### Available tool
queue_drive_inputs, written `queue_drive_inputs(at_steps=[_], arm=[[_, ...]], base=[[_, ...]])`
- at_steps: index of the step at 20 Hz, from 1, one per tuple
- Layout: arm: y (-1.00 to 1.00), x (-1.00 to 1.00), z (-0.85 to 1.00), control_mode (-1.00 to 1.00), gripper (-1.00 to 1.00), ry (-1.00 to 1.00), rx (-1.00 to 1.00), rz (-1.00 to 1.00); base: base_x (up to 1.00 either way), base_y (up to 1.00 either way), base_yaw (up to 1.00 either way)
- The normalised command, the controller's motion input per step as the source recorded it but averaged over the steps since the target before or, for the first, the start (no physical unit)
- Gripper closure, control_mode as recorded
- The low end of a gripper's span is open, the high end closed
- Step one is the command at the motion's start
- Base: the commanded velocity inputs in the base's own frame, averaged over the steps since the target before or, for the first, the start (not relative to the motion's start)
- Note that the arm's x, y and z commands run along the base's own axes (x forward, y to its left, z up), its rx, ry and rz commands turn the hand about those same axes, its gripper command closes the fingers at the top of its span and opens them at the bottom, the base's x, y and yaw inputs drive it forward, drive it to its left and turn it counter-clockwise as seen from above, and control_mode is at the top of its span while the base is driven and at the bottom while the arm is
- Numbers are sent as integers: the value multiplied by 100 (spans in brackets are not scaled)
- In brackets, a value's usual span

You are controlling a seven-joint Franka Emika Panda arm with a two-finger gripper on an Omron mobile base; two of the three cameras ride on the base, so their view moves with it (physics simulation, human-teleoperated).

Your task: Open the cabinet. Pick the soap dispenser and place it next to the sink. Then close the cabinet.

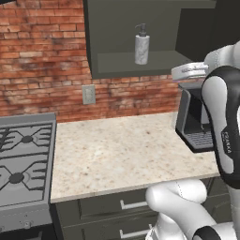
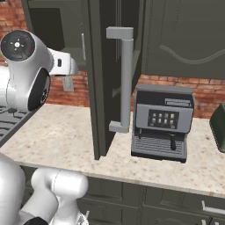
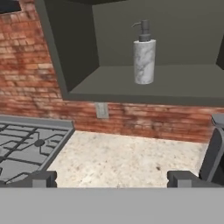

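Hand view, left to right: grey gas stove with black grates (image 3: 30, 146) at lower left, speckled beige stone counter (image 3: 127, 157) across the bottom, red brick wall (image 3: 26, 78) behind with a pale outlet plate (image 3: 102, 110) at centre. Above, the dark grey-green wall cabinet (image 3: 57, 57) stands open, shelf exposed. On that shelf, just right of centre in the upper part of the frame, stands the small light-grey speckled soap dispenser with dark pump head (image 3: 144, 54), upright, long axis vertical, spout turned toward frame left, well clear of the cabinet walls. Dark edge of the grey espresso machine (image 3: 214, 153) at lower right.

Two-finger gripper (image 3: 111, 180) at the bottom edge, tips spread wide and holding nothing. Dispenser lies above and slightly right of the gap between the tips, well apart and farther in. Judged next move: rise and advance so the tips straddle the upright body from either side, below the pump.

Left base view: same bottle (image 1: 142, 46) on the shelf at upper centre, white arm at right. Right base view: dark cabinet door (image 2: 99, 83) swung open at centre, long silver bar handle (image 2: 125, 79) facing the camera.
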Motion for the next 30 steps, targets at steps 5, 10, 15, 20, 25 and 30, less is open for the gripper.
queue_drive_inputs(at_steps=[5,10,15,20,25,30], arm=[[11,69,0,-100,-100,7,0,0],[0,78,0,-100,-100,0,0,0],[0,52,0,-100,-100,1,0,0],[0,42,0,-100,-100,1,0,0],[0,53,0,-100,-100,0,0,-1],[0,54,0,-100,-100,0,0,0]], base=[[0,0,0],[0,0,0],[0,0,0],[0,0,0],[0,0,0],[0,0,0]])
